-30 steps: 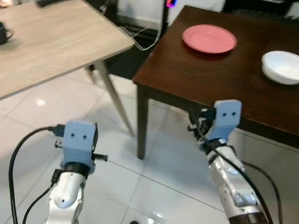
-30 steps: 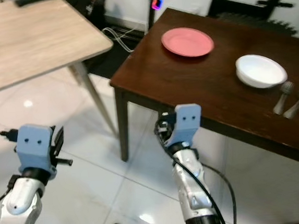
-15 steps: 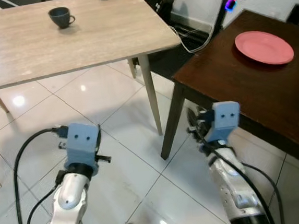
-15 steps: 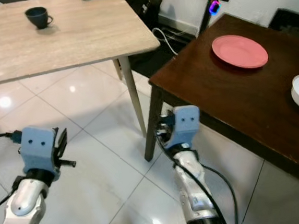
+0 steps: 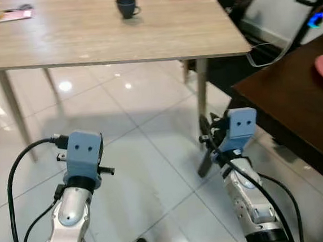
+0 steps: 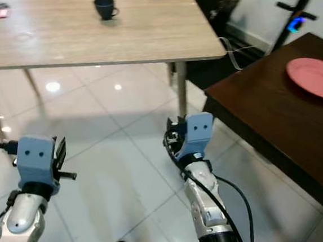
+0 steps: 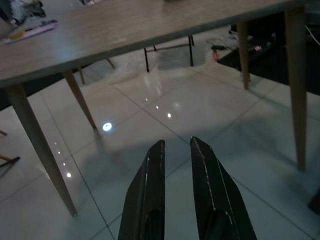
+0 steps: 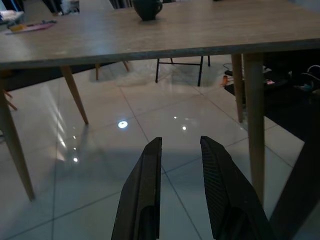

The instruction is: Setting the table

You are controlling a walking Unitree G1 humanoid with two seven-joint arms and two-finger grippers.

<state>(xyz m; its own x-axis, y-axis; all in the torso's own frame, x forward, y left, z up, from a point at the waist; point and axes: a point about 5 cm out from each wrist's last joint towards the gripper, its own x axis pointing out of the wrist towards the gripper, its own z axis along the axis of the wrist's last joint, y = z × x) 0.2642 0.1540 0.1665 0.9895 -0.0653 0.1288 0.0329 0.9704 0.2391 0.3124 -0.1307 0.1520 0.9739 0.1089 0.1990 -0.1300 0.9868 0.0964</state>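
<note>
We see one dark cup (image 5: 127, 6) far back on the light wooden surface (image 5: 86, 37), well ahead of both claws. One pink plate (image 6: 315, 78) sits on the dark surface (image 6: 274, 117) off to our right. Left claw (image 7: 176, 150) and right claw (image 8: 181, 145) hang over the tiled floor (image 5: 143, 173), fingers slightly parted, gripping nothing.

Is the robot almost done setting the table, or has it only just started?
Only just started, it seems. One round pink plate already lies on the dark brown wooden table. Nothing is in hand: the left gripper and the right gripper are both empty, fingers slightly apart, above the tiled floor. The dark blue cup sits on the light wooden table, probably to fetch next.
</note>
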